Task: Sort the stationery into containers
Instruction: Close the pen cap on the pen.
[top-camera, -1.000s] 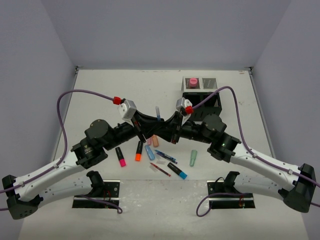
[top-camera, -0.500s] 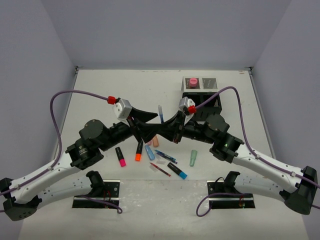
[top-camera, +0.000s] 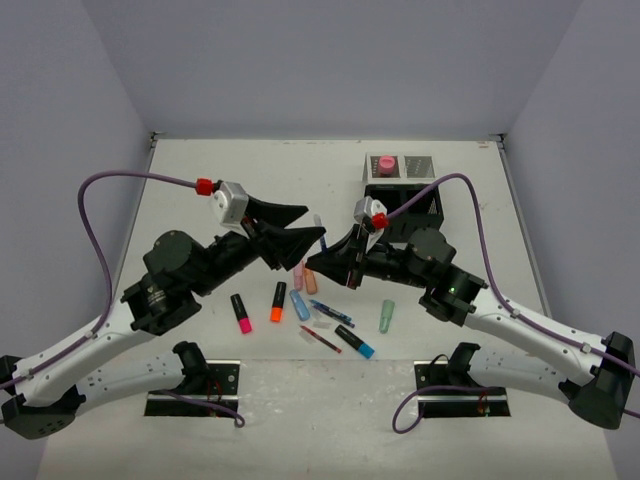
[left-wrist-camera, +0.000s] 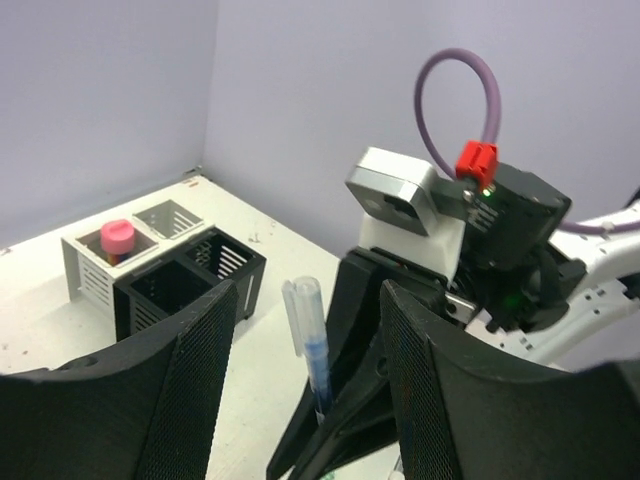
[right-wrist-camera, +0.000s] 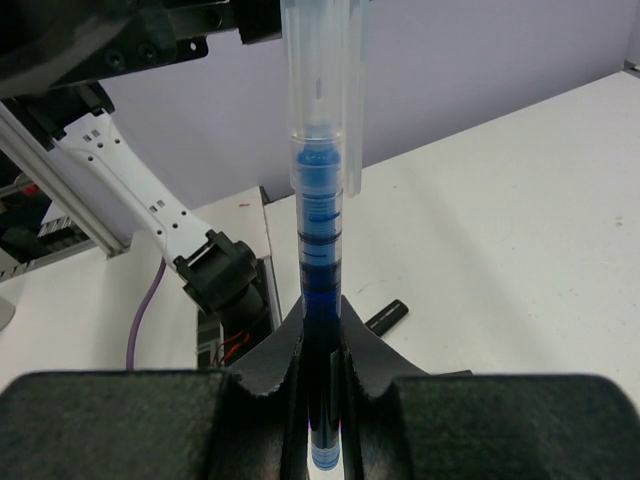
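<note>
Seen from above, the right gripper (top-camera: 322, 256) was clamped on the lower end of a blue pen (top-camera: 319, 222), holding it upright over the middle of the table (top-camera: 200, 180). The left gripper (top-camera: 314, 221) had its jaws spread wide, one to each side of the pen's top. The organizer (top-camera: 400, 200) stood at the back, just right of centre. A pink glue stick (top-camera: 386, 162) stood upright in the left of its two pale compartments. Loose on the table nearer the arm bases lay a pink highlighter (top-camera: 241, 313), an orange highlighter (top-camera: 277, 301), a mint highlighter (top-camera: 386, 316) and a red pen (top-camera: 320, 339).

In the left wrist view, the blue pen (left-wrist-camera: 312, 340) rose in the gap between the wide-open fingers (left-wrist-camera: 190, 380), clear of both. The right gripper's tips pinched it from below. The organizer (left-wrist-camera: 185, 285) sat behind on the left, with the glue stick (left-wrist-camera: 118, 237) in a pale compartment.

In the right wrist view, the fingers (right-wrist-camera: 265, 375) were closed tight on the blue pen (right-wrist-camera: 322, 200), and its clear cap pointed up toward the camera.
</note>
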